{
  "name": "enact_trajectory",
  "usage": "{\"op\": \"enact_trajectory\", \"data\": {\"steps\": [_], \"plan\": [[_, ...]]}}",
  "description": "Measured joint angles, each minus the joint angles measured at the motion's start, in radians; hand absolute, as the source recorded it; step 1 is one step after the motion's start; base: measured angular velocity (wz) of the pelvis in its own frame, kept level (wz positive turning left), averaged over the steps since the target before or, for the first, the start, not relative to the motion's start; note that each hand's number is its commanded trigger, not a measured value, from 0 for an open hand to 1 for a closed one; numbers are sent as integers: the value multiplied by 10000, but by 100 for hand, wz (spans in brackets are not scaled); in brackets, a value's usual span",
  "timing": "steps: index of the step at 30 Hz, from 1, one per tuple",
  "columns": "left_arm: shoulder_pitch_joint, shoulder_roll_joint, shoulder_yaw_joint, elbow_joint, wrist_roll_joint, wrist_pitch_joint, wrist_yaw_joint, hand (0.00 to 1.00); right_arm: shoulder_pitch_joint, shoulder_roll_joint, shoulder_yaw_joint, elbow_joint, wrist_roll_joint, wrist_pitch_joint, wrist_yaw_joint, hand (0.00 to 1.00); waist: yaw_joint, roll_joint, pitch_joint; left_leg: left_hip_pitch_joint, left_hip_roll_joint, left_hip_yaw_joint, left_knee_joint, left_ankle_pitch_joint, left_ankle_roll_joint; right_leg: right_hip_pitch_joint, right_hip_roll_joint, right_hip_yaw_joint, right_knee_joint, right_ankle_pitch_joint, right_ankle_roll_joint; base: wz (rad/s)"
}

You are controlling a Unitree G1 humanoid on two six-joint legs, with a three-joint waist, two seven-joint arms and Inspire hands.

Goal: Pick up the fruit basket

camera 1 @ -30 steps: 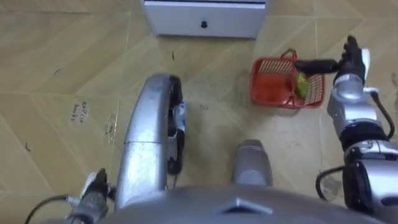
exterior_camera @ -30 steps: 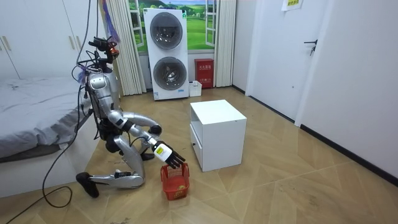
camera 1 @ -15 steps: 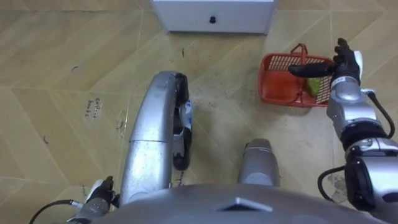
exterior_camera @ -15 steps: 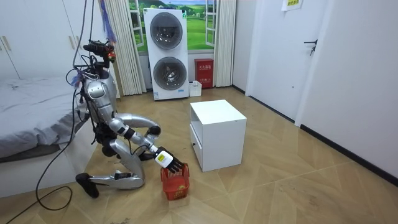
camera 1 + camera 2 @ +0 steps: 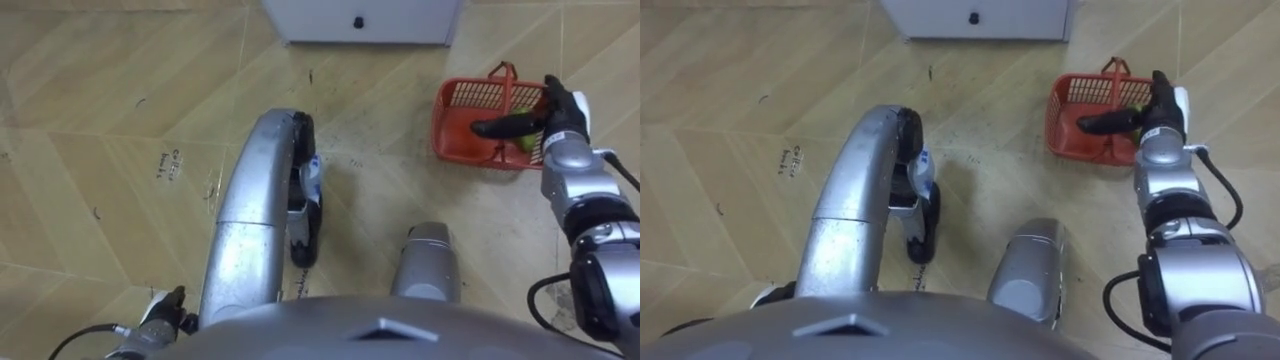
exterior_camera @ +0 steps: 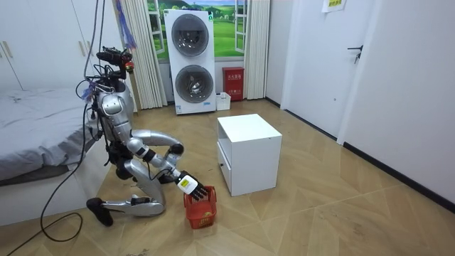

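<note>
Your right hand [image 5: 558,115] hovers open, thumb spread, over the red basket [image 5: 465,100] on the floor beside the white cabinet [image 5: 360,20], apparently lined up to hook its upright handle [image 5: 503,80].

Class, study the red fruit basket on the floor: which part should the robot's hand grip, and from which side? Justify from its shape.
Probably the handle, a thin hoop standing upright across the open top of the fruit basket. Fingers can curl under it, unlike the mesh walls. Come from above on the robot's right, where the open right hand reaches over the rim.
</note>
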Motion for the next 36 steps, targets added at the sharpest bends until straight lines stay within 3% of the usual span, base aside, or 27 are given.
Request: {"op": "enact_trajectory", "data": {"steps": [10, 28, 32, 33, 34, 35, 36], "plan": [[-265, 6, -28, 0, -12, 59, -612, 0, 0, -220, 289, 471, -32, 26, 650, 0, 152, 16, -4, -207, 1, 13, -20, 53, -5, -213, 54, -10, 34, -23, 45, 0], [-197, 14, -11, 0, -26, 220, -1040, 0, -279, -418, 284, 1122, 116, 33, 1074, 0, 217, 7, 1, -361, 2, 102, -131, 175, -77, -499, 1, 80, 149, -26, 50, 1], [-176, 14, -17, -24, -28, 303, -1192, 0, -371, -427, 284, 1124, 485, 37, 1111, 0, 227, -57, 39, -361, 15, 102, -183, 194, -111, -538, 7, 91, 156, -26, 51, 0], [-176, 14, -16, -31, -28, 315, -1193, 0, -392, -427, 283, 1124, 542, 37, 1117, 4, 227, -57, 39, -361, 15, 102, -189, 196, -113, -541, 7, 90, 156, -26, 51, 0], [-177, 14, -17, -38, -28, 339, -1199, 0, -444, -427, 284, 1124, 687, 37, 1150, 28, 228, -74, 50, -361, 21, 103, -199, 199, -120, -549, 7, 90, 156, -26, 51, 0], [-177, 13, -17, -38, -28, 357, -1207, 0, -497, -428, 284, 1124, 790, 37, 1208, 55, 226, -77, 52, -361, 27, 107, -207, 203, -129, -555, 9, 90, 156, -26, 51, 0], [-177, 13, -20, -38, -29, 358, -1211, 0, -520, -428, 284, 1124, 831, 37, 1215, 100, 227, -81, 54, -361, 26, 106, -211, 207, -135, -558, 9, 91, 156, -26, 51, 0]]}}
